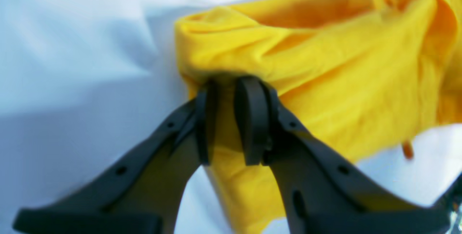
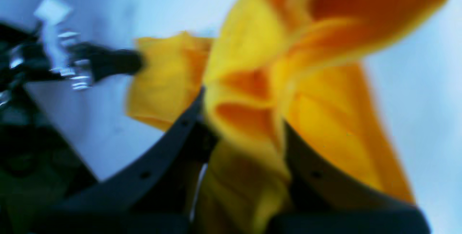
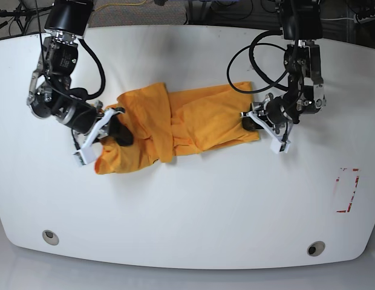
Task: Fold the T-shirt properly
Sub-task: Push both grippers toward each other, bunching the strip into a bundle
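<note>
The orange-yellow T-shirt point(image 3: 187, 124) lies bunched in a long strip across the middle of the white table point(image 3: 193, 211), its print hidden in the folds. At the strip's right end my left gripper point(image 3: 251, 122) is shut on the T-shirt's edge. In the left wrist view the T-shirt point(image 1: 325, 57) is pinched between the black fingers of the left gripper point(image 1: 225, 96). At the strip's left end my right gripper point(image 3: 118, 130) holds the cloth. In the blurred right wrist view the T-shirt point(image 2: 260, 93) fills the right gripper point(image 2: 245, 125).
Red tape marks point(image 3: 348, 190) sit near the table's right edge. Two round holes point(image 3: 50, 236) point(image 3: 316, 248) lie along the front edge. Cables point(image 3: 145, 6) run behind the back edge.
</note>
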Robot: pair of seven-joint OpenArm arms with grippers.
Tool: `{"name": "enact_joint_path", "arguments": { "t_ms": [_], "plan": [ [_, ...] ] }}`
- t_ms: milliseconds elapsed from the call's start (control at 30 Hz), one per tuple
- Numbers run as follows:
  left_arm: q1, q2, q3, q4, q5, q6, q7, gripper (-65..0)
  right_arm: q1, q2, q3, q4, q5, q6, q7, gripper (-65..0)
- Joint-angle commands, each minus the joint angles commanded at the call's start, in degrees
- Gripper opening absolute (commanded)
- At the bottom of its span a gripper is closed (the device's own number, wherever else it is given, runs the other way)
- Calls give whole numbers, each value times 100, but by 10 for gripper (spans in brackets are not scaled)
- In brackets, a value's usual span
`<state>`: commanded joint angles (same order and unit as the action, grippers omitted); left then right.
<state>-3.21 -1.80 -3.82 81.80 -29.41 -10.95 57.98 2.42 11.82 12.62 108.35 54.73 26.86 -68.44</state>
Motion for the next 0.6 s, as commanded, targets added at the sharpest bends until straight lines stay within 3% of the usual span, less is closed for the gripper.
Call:
{"name": "enact_joint_path", "arguments": {
  "t_ms": [267, 600],
  "plan": [
    [-158, 114, 299, -70, 9, 0, -141, -543, 211, -431, -1081, 264, -1116, 35, 237, -621],
    [-149, 202, 308, -97, 9, 0, -141, -543, 185, -519, -2242, 202, -2242, 9, 844, -620]
  ]
}}
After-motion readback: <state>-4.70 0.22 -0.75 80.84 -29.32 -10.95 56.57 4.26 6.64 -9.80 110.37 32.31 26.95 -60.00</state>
